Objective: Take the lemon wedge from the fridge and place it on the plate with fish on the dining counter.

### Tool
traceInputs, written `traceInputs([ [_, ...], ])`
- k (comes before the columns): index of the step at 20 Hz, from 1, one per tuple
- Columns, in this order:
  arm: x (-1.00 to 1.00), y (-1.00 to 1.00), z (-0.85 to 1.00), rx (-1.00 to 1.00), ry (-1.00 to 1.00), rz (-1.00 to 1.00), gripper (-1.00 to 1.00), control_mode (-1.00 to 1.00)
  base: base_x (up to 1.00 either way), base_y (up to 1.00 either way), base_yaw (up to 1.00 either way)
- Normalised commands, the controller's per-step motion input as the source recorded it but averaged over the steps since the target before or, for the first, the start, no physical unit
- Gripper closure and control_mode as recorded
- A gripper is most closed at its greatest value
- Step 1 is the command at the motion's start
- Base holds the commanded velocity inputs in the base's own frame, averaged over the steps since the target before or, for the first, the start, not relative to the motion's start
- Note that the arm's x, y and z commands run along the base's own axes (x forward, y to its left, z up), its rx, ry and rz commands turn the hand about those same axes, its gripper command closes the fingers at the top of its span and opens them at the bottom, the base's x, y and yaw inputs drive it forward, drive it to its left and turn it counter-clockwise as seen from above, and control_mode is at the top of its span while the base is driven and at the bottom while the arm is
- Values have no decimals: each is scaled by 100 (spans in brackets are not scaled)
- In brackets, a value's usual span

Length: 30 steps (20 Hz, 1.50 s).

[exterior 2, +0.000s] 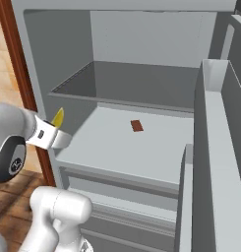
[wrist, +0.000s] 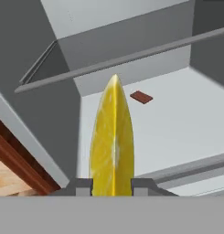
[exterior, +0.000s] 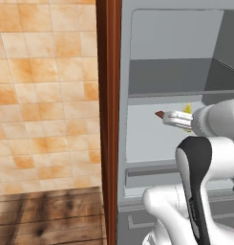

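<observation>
My gripper (wrist: 112,186) is clenched on the lemon wedge (wrist: 111,141): in the hand view the bright yellow slice stands on edge between my two dark fingertips (wrist: 81,186), its pointed tip rising well above them and its pale pith line running down the middle. From the right base view the lemon wedge (exterior 2: 58,117) is a small yellow sliver poking up past the end of my hand, which sits at the front left corner of the open fridge (exterior 2: 141,29), just outside the edge of the middle shelf (exterior 2: 127,147). In the left base view my gripper (exterior: 172,118) points left across the fridge opening, and the wedge (exterior: 187,109) peeks out just above it against the pale inside wall. Further in on that white-grey shelf lies a small flat brown rectangular piece (exterior 2: 136,126), well apart from my hand; the hand view shows it (wrist: 141,97) lying flat beyond the tip of the lemon. Above the shelf is a darker grey upper compartment (exterior 2: 136,81), and to the right the fridge door (exterior 2: 218,147) stands open with its bins toward the camera. A reddish-brown wooden panel (exterior: 108,119) borders the fridge on the left, with orange tiled wall (exterior: 42,95) beyond it and wood-plank floor (exterior: 47,215) below.
</observation>
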Motion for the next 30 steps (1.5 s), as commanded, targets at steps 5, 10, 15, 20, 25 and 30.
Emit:
traceInputs([
  [5, -1, 0, 0, 0, 0, 0, 100, -100, 0, 0, 0],
  [10, -19, 9, -4, 2, 4, 0, 100, 100, -49, 25, 3],
  [15, 0, 0, 0, 0, 0, 0, 100, 100, -37, 68, 54],
  [20, 0, 0, 0, 0, 0, 0, 100, 100, 0, 31, 91],
  [25, 0, 0, 0, 0, 0, 0, 100, 100, 0, 17, 96],
  [30, 0, 0, 0, 0, 0, 0, 100, 100, 0, 31, 95],
])
